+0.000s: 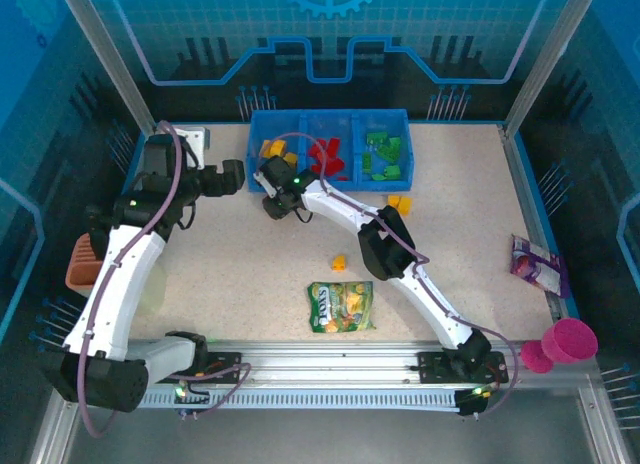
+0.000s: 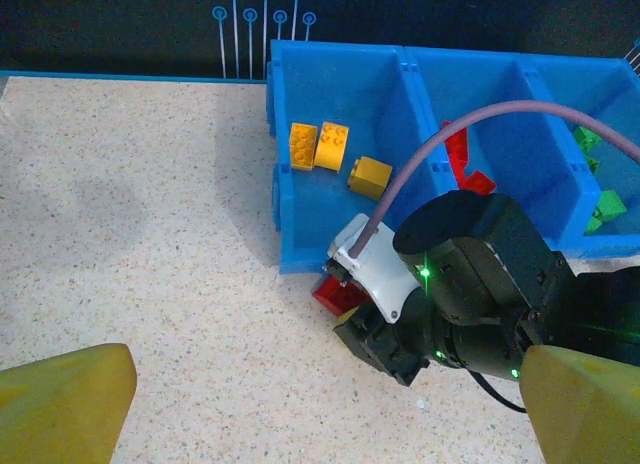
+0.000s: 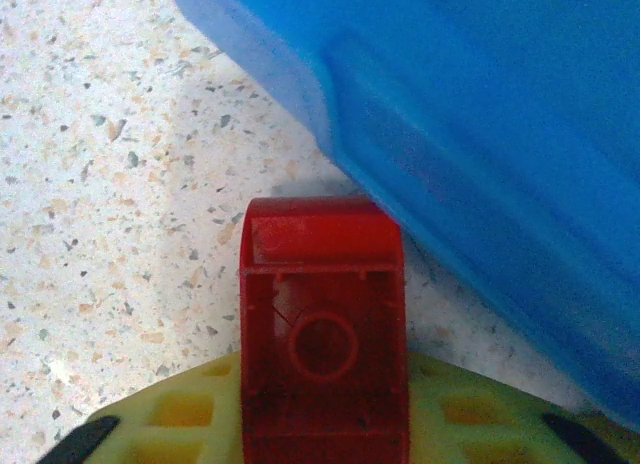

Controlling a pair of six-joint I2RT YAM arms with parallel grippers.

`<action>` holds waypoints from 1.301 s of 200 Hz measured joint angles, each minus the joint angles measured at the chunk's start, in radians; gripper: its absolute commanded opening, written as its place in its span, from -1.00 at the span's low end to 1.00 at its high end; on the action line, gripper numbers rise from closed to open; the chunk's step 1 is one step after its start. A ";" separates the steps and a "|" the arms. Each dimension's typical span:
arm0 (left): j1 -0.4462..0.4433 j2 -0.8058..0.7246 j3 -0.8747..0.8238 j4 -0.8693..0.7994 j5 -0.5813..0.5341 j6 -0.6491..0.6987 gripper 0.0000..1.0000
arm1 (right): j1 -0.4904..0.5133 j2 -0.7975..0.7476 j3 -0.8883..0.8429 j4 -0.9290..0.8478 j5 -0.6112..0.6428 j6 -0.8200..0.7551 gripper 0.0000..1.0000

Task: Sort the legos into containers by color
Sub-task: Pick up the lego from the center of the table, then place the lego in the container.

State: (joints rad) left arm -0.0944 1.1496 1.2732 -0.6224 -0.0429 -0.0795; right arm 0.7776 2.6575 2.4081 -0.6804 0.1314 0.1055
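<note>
The red lego [image 3: 322,334] is pinched tight in the right gripper [image 3: 322,439], hollow underside facing the wrist cam. It's low over the speckled desk [image 3: 100,184], can't tell if it actually touches. The blue tray [image 3: 480,134] is just ahead and to the right of that gripper, its outer wall right next to the block. From the left wrist cam, the block pokes out under the gripper's nose in front of the near wall of the tray's left compartment. Past the gripper, inside the tray, the left compartment has three yellow-orange legos [image 2: 330,149], the middle one has more red legos [image 2: 465,164] and the right one has green legos [image 2: 600,204]. Behind the gripper, alongside its own arm, two loose yellow legos [image 1: 400,201] lie on the desk near the tray's right compartment. A single orange lego [image 1: 339,262] sits further back, and a green-yellow candy bag [image 1: 340,306] lies beyond that. The left gripper [image 1: 235,176] is just left of the right one, near the tray's left end, jaws spread wide with nothing in them. Way off to the sides there's an orange-brown basket [image 1: 82,264], a purple packet [image 1: 535,261] and a pink cup [image 1: 565,344].
</note>
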 measured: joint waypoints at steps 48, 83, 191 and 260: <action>0.000 0.005 0.000 -0.013 -0.004 -0.001 0.98 | -0.016 -0.148 -0.229 0.023 -0.026 -0.037 -0.53; 0.000 0.003 -0.037 -0.036 -0.003 -0.035 0.98 | -0.040 -0.381 -0.441 0.009 -0.052 -0.081 -0.53; -0.428 0.167 -0.173 -0.064 -0.060 -0.263 0.94 | -0.274 -0.326 -0.201 0.111 -0.018 -0.156 -0.52; -0.661 0.456 -0.134 -0.005 -0.083 -0.417 0.89 | -0.320 -0.156 -0.028 0.049 -0.012 -0.177 -0.35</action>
State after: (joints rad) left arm -0.7559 1.6058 1.1393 -0.6270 -0.1257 -0.4961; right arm 0.4580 2.5015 2.3802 -0.6315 0.1196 -0.0715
